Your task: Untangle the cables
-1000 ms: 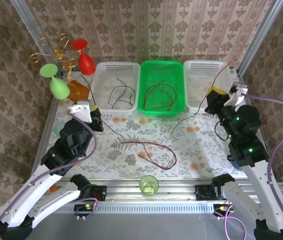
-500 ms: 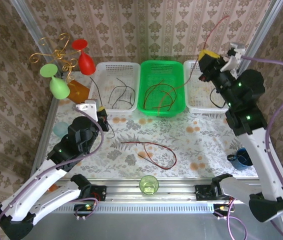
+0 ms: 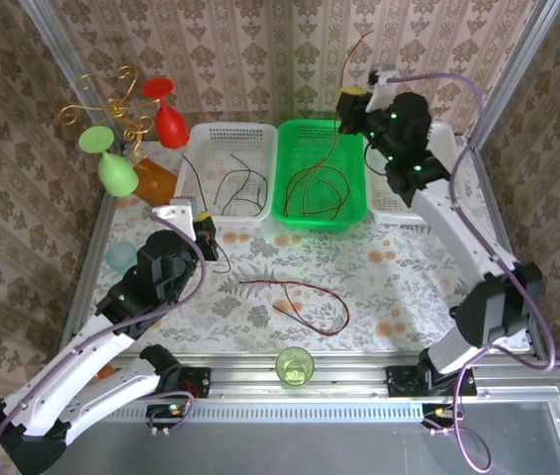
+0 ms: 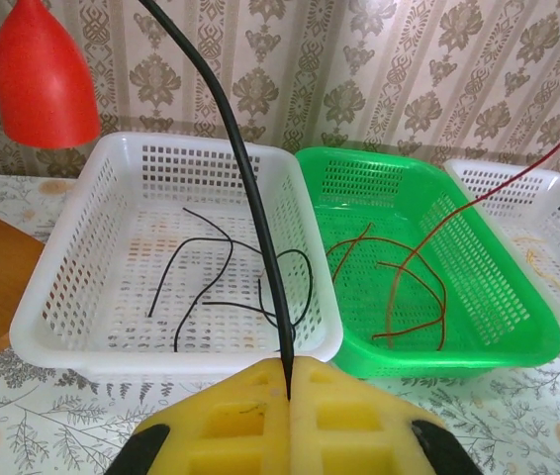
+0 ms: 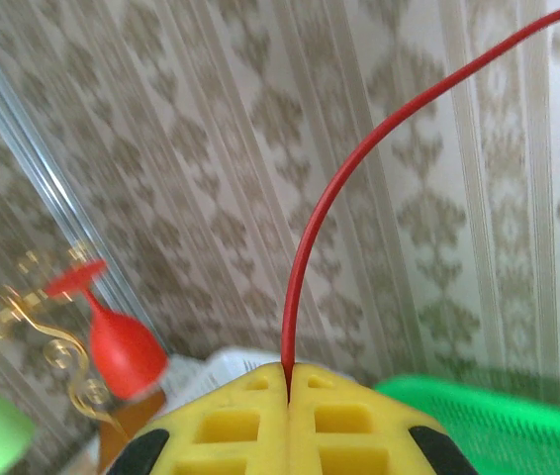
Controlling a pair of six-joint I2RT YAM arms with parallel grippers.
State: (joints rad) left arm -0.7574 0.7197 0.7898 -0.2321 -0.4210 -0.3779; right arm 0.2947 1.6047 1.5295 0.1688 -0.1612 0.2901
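Aloft near green basket's edge (open air), right gripper clamps red cable; left gripper, black cable

Cables lie on the table before the left basket and middle basket, which hold more.

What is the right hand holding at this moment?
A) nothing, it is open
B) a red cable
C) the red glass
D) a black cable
B: in the right wrist view the right hand has its yellow pads closed on a red cable. From above, the hand sits over the far side of the green basket.
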